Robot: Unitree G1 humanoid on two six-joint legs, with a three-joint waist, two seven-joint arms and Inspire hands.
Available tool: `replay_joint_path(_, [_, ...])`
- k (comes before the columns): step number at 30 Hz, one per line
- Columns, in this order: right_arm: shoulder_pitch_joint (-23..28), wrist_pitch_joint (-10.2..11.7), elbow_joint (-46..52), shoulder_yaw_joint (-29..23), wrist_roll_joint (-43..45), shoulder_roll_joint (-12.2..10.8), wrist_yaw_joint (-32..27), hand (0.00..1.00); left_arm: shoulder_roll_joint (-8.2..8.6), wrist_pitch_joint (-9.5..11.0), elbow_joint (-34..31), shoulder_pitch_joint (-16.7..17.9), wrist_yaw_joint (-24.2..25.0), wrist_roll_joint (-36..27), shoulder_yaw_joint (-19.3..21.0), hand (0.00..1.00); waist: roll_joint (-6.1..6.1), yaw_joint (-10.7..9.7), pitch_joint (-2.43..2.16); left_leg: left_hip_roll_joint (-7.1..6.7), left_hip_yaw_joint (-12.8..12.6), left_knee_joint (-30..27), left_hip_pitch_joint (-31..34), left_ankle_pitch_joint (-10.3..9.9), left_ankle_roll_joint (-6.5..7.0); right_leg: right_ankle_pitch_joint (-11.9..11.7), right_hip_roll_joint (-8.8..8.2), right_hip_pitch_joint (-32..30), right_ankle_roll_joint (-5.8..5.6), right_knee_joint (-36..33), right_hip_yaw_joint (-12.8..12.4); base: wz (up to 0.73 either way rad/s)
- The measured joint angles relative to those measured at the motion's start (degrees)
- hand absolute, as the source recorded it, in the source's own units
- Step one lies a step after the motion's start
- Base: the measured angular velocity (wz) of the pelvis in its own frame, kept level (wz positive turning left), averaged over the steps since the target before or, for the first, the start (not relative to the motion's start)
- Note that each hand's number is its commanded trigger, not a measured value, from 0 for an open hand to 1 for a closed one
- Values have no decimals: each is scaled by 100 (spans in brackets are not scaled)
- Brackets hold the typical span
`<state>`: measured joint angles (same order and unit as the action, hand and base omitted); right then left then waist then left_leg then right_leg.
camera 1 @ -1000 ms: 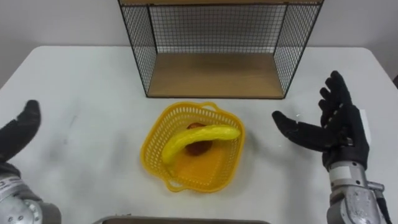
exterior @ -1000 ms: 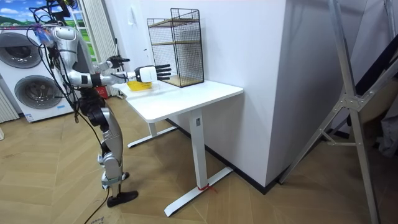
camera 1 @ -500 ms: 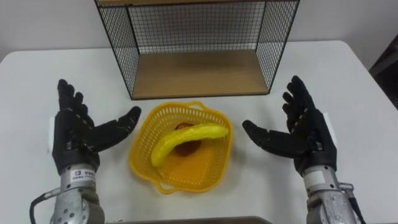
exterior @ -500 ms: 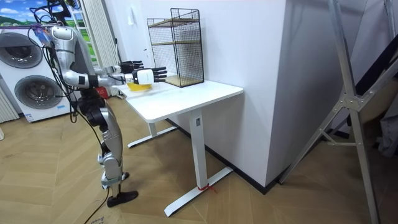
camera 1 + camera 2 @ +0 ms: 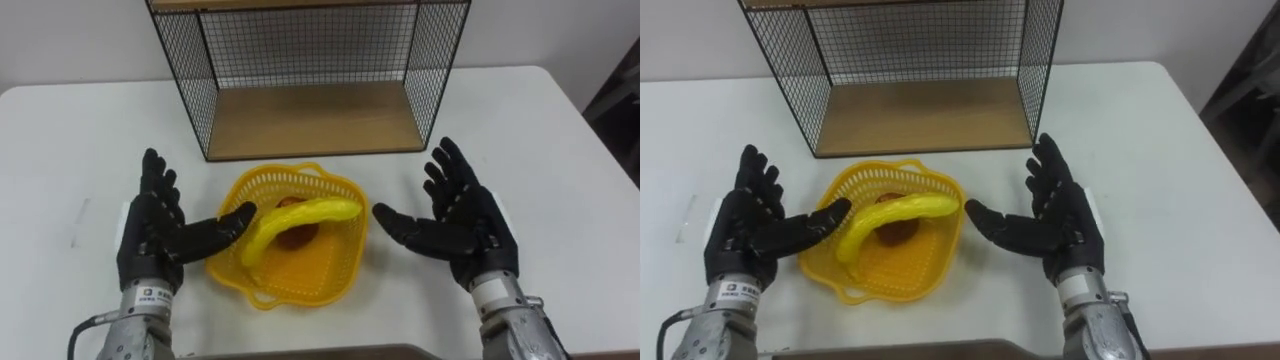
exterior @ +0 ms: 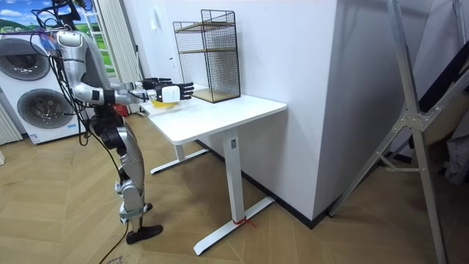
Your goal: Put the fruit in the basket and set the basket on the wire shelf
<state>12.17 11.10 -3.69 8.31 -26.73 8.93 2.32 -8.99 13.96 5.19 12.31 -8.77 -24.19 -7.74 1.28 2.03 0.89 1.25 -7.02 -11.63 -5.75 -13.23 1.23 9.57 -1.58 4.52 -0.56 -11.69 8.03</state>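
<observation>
Yellow mesh basket [image 5: 328, 268], one, on white table [image 5: 560, 150], holding one banana [image 5: 300, 215] laid over one reddish fruit [image 5: 296, 238]; flanked by left hand [image 5: 150, 235] and right hand [image 5: 465, 225], both open with fingers spread, thumbs toward its rim; one wire shelf [image 5: 310, 120] just behind

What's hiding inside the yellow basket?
A long yellow banana lies across the yellow plastic mesh basket. Under it sits a round reddish fruit, mostly covered by the banana, so its kind is unclear.
</observation>
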Motion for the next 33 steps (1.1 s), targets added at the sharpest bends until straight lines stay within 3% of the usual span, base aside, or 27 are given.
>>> replay_joint_path(6, [-5, -1, -14, 175, -83, -70, 209, 0, 79, -2, 62, 46, 91, 6, -41, 0, -19, 12, 11, -1, -6, 0, -8, 0, 0, 0, 0, 2, 0, 3, 16, 0])
replay_joint_path(12, [-1, 0, -14, 176, -574, -201, 302, 0, 176, -2, 63, 74, 230, 5, -27, 0, 34, 14, -16, -4, -6, -7, -8, -1, -1, -1, 4, 8, 2, 4, 19, 0])
replay_joint_path(18, [-5, 0, -13, 178, -892, -197, 461, 0, 218, -2, 98, 99, 354, -6, -45, 0, 102, 2, -45, -8, -32, 29, -87, -1, -1, -1, 11, 59, 1, 4, 7, 0])
replay_joint_path(33, [16, 0, -4, 450, -892, -196, 855, 0, 275, -2, 327, 268, 720, -129, -383, 0, 87, 2, -43, -8, -29, 21, -36, -1, -1, -1, 7, 10, 2, 2, -3, 0])
